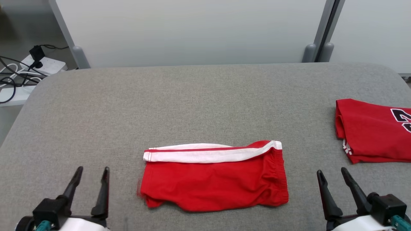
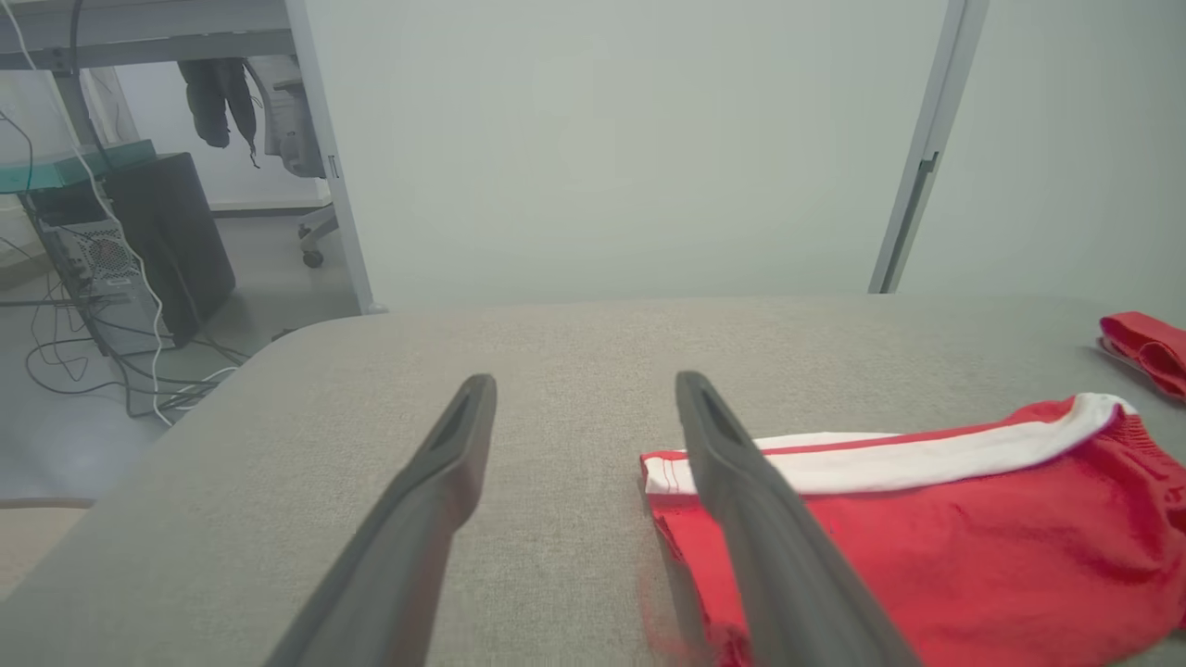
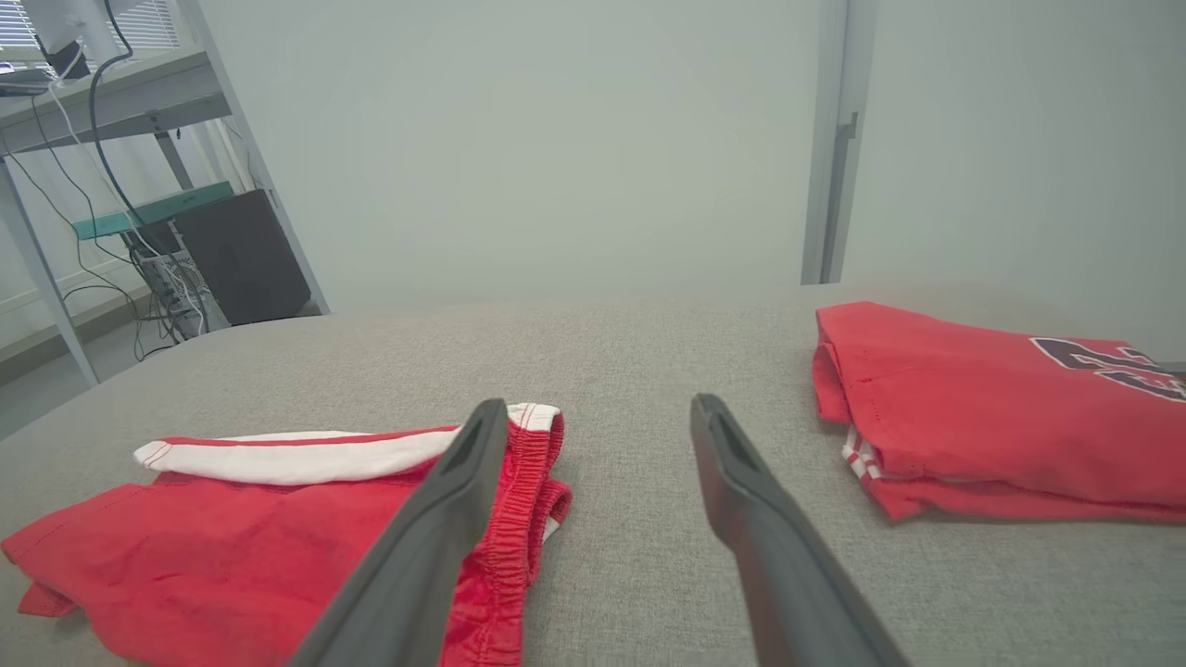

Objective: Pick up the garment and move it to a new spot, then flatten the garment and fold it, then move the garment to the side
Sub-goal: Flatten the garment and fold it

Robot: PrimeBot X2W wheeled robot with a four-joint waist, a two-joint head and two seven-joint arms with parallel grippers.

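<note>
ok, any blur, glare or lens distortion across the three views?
Head view: flat even light, faint shadows, no glare; red shorts smear slightly at their left edge. Left wrist view: left gripper goes soft toward the bottom edge; partition posts lean outward. Right wrist view: jersey sharp, right gripper soft near the lens.

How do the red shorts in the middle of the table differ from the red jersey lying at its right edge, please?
The shorts carry a broad white stripe along their far edge; the jersey bears a dark printed figure instead. The shorts lie centrally, near the front of the table; the jersey lies at the right, farther back. Both are red, folded and flat on the grey surface.
</note>
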